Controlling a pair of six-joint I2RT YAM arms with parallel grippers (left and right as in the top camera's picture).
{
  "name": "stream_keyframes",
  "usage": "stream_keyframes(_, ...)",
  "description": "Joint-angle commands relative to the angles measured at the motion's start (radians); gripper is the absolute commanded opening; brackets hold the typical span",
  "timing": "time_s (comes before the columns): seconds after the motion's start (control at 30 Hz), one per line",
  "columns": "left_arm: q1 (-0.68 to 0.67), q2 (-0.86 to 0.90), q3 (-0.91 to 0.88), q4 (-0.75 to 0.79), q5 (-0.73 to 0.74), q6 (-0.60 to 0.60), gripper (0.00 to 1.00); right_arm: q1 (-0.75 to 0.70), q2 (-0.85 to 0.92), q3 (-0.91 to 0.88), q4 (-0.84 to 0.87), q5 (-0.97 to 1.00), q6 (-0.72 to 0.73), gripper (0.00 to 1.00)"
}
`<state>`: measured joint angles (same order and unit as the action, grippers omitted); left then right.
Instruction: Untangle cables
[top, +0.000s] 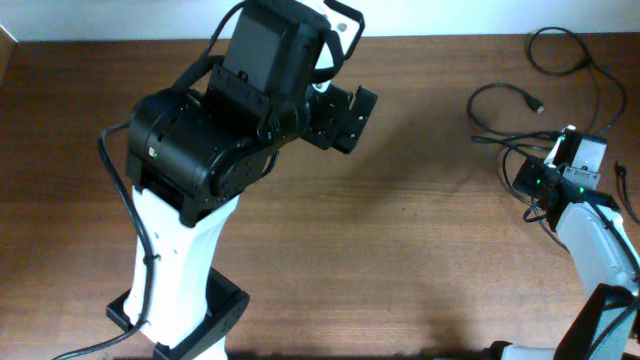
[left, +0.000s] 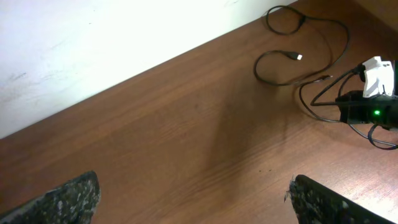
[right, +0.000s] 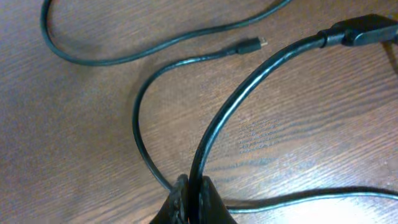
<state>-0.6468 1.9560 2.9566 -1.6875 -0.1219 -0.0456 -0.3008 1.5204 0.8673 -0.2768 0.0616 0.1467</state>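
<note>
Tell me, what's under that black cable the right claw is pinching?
Mostly bare wooden table. A thinner black cable curves toward the right gripper and seems to pass beneath the pinched cable there, but the fingertips cover the actual crossing.

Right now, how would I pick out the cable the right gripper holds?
On the table's far right, black cables lie by the right gripper. The held cable arcs up from its shut fingers to a thick plug; its neighbours lie flat, one ending in a small thin connector.
</note>
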Motion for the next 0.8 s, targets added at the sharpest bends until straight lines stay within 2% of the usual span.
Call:
stream_keyframes(0.0, 0.0, -0.008, 0.002, 0.0, 0.013, 0.016, 0.99, -0.009, 0.003, 0.001, -0.045, -0.001, 0.012, 0.04)
stream_keyframes(0.07, 0.0, -0.008, 0.002, 0.0, 0.013, 0.016, 0.99, -0.009, 0.004, 0.001, -0.073, -0.002, 0.031, 0.04)
stream_keyframes(0.1, 0.0, -0.008, 0.002, 0.0, 0.013, 0.016, 0.99, -0.009, 0.004, 0.001, -0.08, -0.002, 0.04, 0.12)
stream_keyframes(0.13, 0.0, -0.008, 0.002, 0.0, 0.013, 0.016, 0.99, -0.009, 0.004, 0.001, -0.089, -0.002, 0.046, 0.29)
stream_keyframes(0.17, 0.0, -0.008, 0.002, 0.0, 0.013, 0.016, 0.99, -0.009, 0.003, 0.001, -0.094, -0.002, 0.051, 0.8)
stream_keyframes(0.2, 0.0, -0.008, 0.002, 0.0, 0.013, 0.016, 0.99, -0.009, 0.004, 0.001, -0.094, -0.003, 0.053, 0.99)
stream_keyframes(0.37, 0.0, -0.008, 0.002, -0.001, 0.013, 0.016, 0.99, -0.007, 0.003, 0.002, -0.09, -0.019, 0.053, 0.98)
stream_keyframes(0.47, 0.0, -0.008, 0.002, -0.001, 0.013, 0.016, 0.99, -0.007, -0.007, 0.002, -0.016, -0.162, 0.011, 0.99)
stream_keyframes(0.57, 0.0, -0.008, 0.002, 0.0, 0.013, 0.016, 0.99, -0.006, -0.008, 0.002, 0.066, -0.19, 0.01, 0.98)
stream_keyframes(0.77, 0.0, -0.008, 0.002, -0.001, 0.013, 0.016, 0.99, 0.01, 0.009, 0.025, 0.187, -0.169, -0.161, 0.99)
